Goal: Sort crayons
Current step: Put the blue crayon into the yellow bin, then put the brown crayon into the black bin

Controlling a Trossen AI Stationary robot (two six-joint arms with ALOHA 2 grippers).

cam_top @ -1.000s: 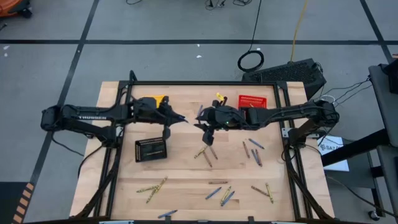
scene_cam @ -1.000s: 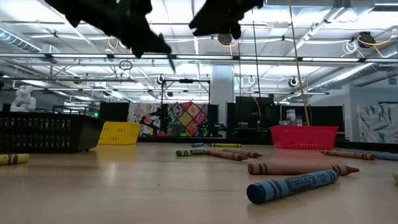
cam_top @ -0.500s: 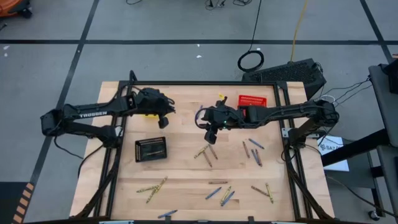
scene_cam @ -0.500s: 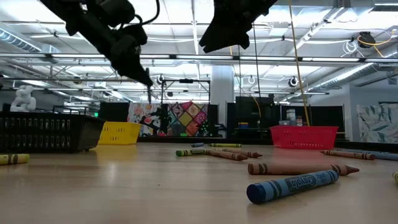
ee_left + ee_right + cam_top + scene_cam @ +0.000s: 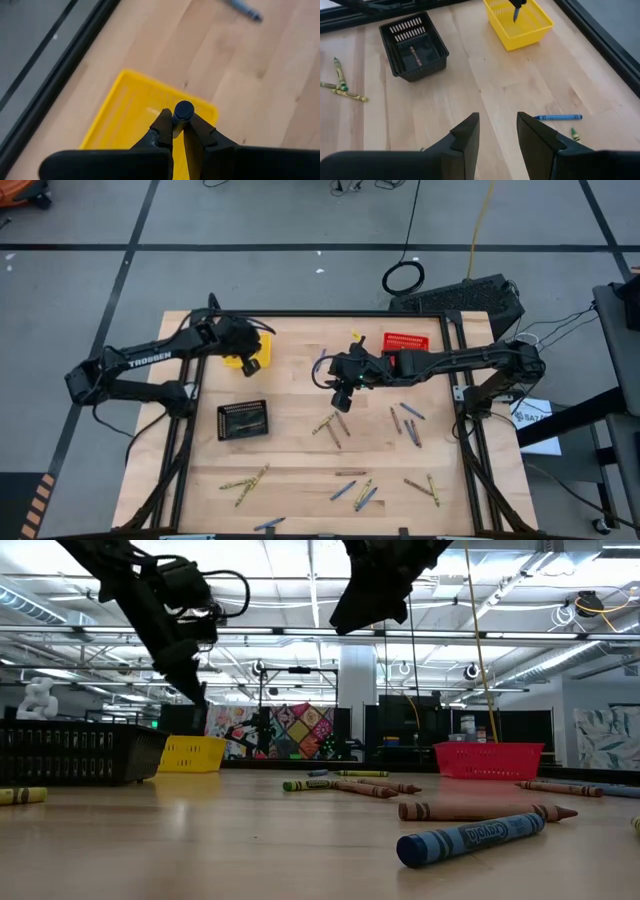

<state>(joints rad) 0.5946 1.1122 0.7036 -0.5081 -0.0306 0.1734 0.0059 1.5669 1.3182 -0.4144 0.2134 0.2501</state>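
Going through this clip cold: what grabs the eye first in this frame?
The left gripper hangs over the yellow basket at the table's far left, shut on a dark blue crayon held end-on. The right gripper hovers open above mid-table. Loose crayons lie scattered across the near half, and the black basket holds one brown crayon.

Thin paper-wrapped wax crayons [image 5: 335, 427] are scattered all over the pale wooden desk [image 5: 300, 455], mostly lying flat in loose little clusters: yellow-green ones [image 5: 245, 480] near the front left, blues and tans [image 5: 357, 492] front middle. One dark blue crayon [image 5: 183, 111] is pinched upright in the left hand [image 5: 178, 131], above the yellow mesh basket [image 5: 131, 114].
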